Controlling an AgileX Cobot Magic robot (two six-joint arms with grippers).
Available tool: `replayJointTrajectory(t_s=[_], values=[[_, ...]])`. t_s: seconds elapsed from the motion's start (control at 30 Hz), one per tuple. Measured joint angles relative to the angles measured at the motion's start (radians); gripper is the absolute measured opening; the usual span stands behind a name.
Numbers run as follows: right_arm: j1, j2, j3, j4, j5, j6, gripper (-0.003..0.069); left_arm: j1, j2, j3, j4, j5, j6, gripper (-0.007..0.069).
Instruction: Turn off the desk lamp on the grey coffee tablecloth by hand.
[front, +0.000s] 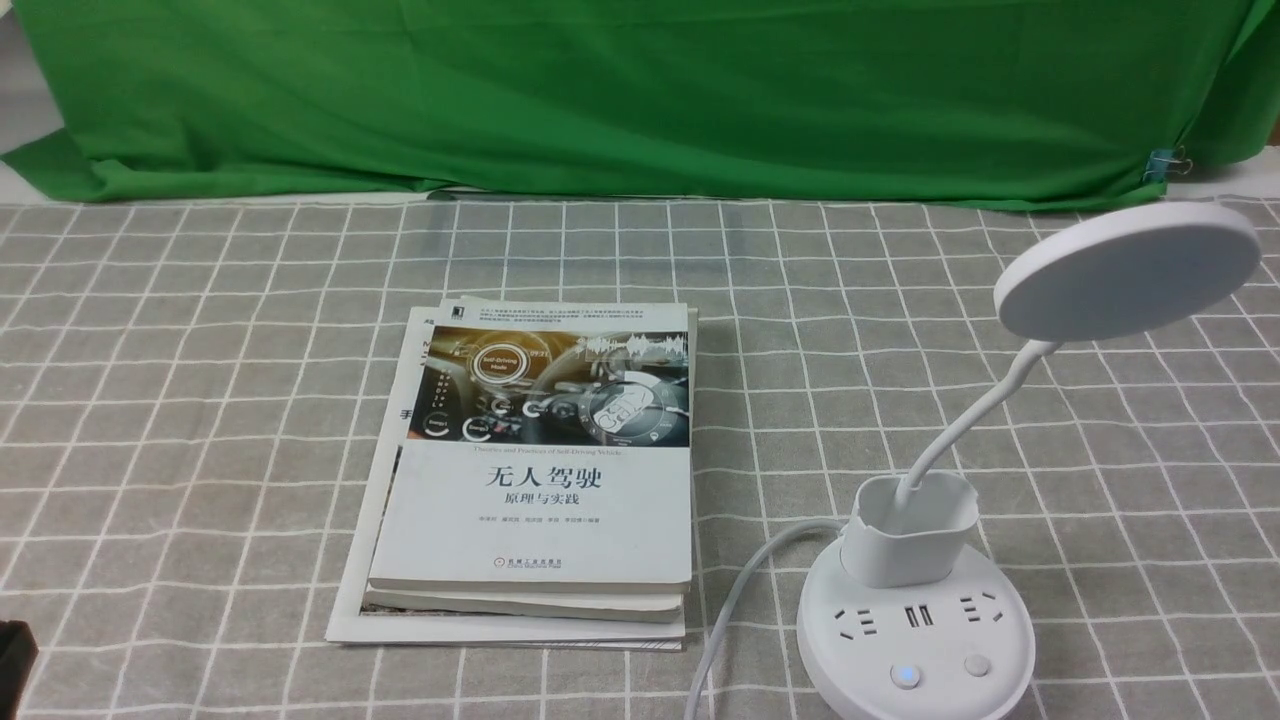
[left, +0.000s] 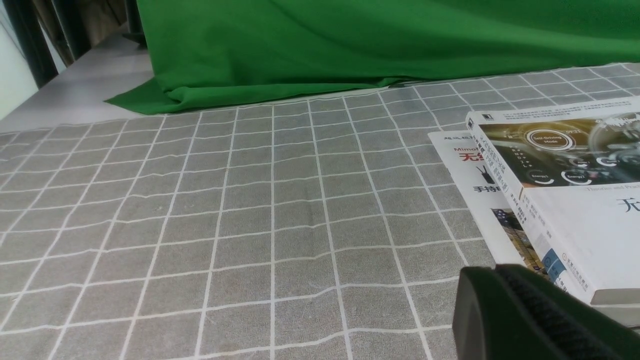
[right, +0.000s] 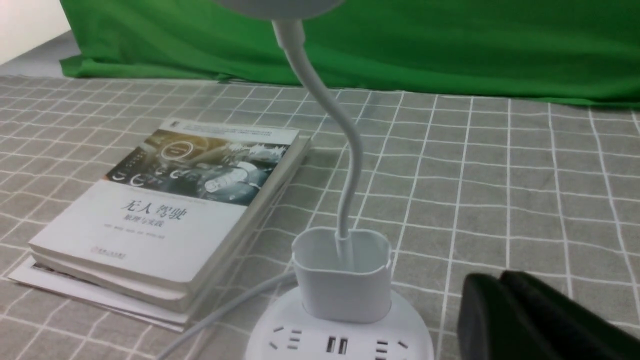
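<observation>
The white desk lamp stands at the near right of the grey coffee tablecloth. Its disc head leans up on a bendy neck above the cup holder. On the round base, the left button glows blue and the right button is plain. In the right wrist view my right gripper hovers beside the lamp base, fingers pressed together and holding nothing. My left gripper is shut and empty, high over the tablecloth beside the books. The right hand is out of the front view.
A stack of books lies at the middle of the cloth, left of the lamp. The lamp's white cord runs from the base toward the near edge. A green backdrop cloth hangs along the far side. Something black shows at the near left corner.
</observation>
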Motion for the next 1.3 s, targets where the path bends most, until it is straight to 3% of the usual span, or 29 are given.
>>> replayJointTrajectory(t_s=[0.6, 1.0, 1.3], values=[[-0.02, -0.016, 0.034, 0.0, -0.014, 0.0, 0.0091, 0.0, 0.0, 0.0, 0.0, 0.0, 0.0, 0.0001], [-0.279, -0.242, 0.149, 0.0, -0.025, 0.0, 0.0123, 0.0, 0.0, 0.0, 0.0, 0.0, 0.0, 0.0001], [-0.327, -0.265, 0.321, 0.0, -0.082, 0.005, 0.015, 0.0, 0.0, 0.0, 0.0, 0.0, 0.0, 0.0001]])
